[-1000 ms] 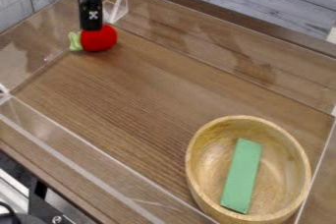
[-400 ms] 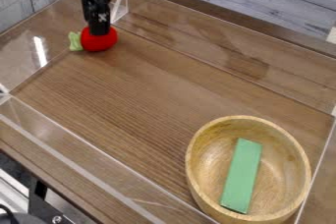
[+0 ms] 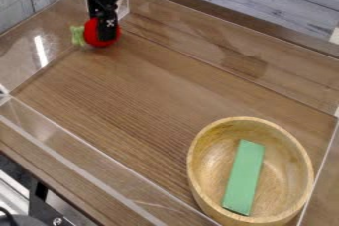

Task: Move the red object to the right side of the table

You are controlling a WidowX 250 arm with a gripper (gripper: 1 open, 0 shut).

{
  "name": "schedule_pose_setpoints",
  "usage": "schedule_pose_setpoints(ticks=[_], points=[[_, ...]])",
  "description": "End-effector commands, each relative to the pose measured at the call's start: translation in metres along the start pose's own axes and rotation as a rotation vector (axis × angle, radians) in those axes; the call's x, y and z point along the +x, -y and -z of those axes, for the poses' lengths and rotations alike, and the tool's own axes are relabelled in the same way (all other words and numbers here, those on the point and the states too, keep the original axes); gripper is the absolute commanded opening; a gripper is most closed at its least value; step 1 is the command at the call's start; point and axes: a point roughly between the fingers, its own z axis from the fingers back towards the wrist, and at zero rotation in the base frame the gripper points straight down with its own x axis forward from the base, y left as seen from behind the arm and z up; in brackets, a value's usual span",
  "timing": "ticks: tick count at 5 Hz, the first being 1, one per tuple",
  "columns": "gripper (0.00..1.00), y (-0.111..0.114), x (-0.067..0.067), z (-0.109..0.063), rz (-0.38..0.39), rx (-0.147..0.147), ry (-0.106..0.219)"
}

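The red object (image 3: 94,36), a small rounded toy fruit with a green leafy end on its left, lies at the far left of the brown wood-grain table (image 3: 159,91). My black gripper (image 3: 105,28) points straight down and is low over the fruit, hiding its upper right part. The fingers are dark against the arm, so I cannot make out their spacing or whether they touch the fruit.
A round light wooden bowl (image 3: 201,161) sits at the near right corner with a flat green block (image 3: 245,177) in it. Low clear acrylic walls (image 3: 40,121) border the table. Grey planks run along the back.
The gripper has come down and shifted slightly right in the picture, from above the fruit to low over it. The fruit has shifted slightly up and to the right in the picture, and the bowl has stayed put.
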Motion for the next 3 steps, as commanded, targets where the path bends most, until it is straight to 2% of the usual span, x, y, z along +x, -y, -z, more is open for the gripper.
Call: schedule_pose_setpoints(ticks=[1, 3], points=[[1.00, -0.0102, 0.0006, -0.0216, -0.014, 0.033, 0.044], [1.00, -0.0041, -0.0024, -0.0160, 0.075, 0.016, 0.065]])
